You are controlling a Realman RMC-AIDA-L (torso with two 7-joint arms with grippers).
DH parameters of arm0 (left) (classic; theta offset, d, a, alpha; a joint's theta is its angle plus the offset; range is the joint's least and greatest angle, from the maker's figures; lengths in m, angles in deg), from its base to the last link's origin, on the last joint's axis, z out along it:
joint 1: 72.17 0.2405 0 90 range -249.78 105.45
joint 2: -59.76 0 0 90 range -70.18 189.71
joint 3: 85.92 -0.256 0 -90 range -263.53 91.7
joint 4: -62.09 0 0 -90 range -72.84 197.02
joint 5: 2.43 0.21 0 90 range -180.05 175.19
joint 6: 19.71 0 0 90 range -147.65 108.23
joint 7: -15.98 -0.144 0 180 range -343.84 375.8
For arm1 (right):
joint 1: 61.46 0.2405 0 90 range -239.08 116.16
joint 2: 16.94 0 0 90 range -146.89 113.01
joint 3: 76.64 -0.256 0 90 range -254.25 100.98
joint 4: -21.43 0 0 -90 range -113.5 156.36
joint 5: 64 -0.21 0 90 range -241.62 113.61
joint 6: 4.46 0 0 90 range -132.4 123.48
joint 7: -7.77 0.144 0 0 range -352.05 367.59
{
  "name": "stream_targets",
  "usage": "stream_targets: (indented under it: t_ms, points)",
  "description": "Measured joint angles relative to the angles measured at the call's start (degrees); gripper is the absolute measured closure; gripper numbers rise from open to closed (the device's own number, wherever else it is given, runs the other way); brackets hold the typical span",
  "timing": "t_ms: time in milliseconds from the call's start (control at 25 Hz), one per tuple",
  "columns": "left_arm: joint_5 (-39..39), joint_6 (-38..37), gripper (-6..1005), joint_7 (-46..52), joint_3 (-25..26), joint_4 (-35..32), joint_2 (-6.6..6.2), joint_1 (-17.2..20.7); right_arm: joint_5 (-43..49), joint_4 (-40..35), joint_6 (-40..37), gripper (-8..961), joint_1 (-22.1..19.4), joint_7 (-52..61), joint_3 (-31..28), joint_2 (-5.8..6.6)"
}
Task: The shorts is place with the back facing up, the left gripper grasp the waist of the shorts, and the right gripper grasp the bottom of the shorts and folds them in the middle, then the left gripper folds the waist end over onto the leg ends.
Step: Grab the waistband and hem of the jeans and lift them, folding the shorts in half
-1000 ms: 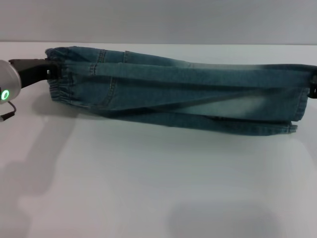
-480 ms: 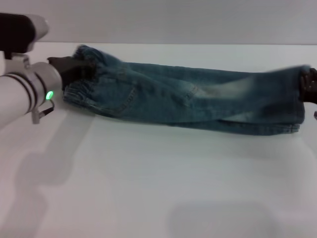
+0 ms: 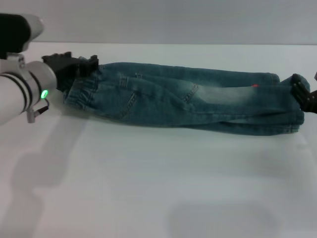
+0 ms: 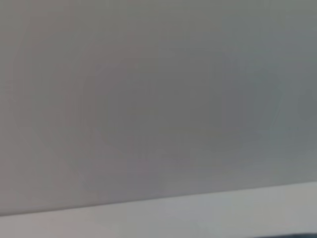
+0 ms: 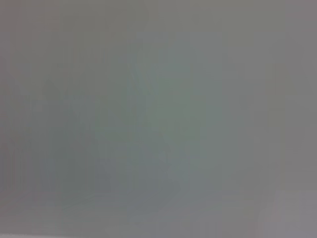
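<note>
The blue denim shorts [image 3: 183, 101] lie folded lengthwise along the far part of the white table [image 3: 148, 188]. The elastic waist [image 3: 79, 91] is at the left and the leg ends [image 3: 290, 116] at the right. My left gripper [image 3: 79, 64] is low over the table at the back edge of the waist, its black fingers open at the waistband. At the far right my right gripper [image 3: 299, 91] is open at the upper leg hem just above the table. The left wrist view shows the grey wall, a strip of white table and a sliver of dark cloth; the right shows almost only grey.
A grey wall [image 3: 173, 20] runs behind the table's far edge. The white left arm [image 3: 20, 91], with a green light on it, reaches in from the left edge. The arms' shadows fall on the white tabletop in front of the shorts.
Both grippers have brought the raised layer of the shorts down and toward the back. The cloth was stretched in the air and now rests flat on the table, folded in half lengthwise.
</note>
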Motion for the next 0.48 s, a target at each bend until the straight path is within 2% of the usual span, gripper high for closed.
stream_targets:
  t_ms: [160,320,440,480]
  points:
    - [0.3,-0.6,386,-0.9,0.3,3.6,-0.06,2.9,-0.2,-4.1,7.7,368,-0.2,0.1,0.9,-0.05]
    - [0.3,1.0,289,-2.5,1.0,7.2,-0.01,4.8,-0.3,-5.4,8.9,329,-0.3,0.0,3.3,-0.12]
    - [0.3,5.6,189,-2.9,1.5,11.9,0.01,7.4,-0.3,-5.6,9.0,309,-0.5,0.2,5.3,-0.14]
    - [0.4,9.4,155,-3.0,1.8,15.3,-0.03,9.4,-0.3,-5.6,9.2,309,-0.8,0.2,6.3,-0.15]
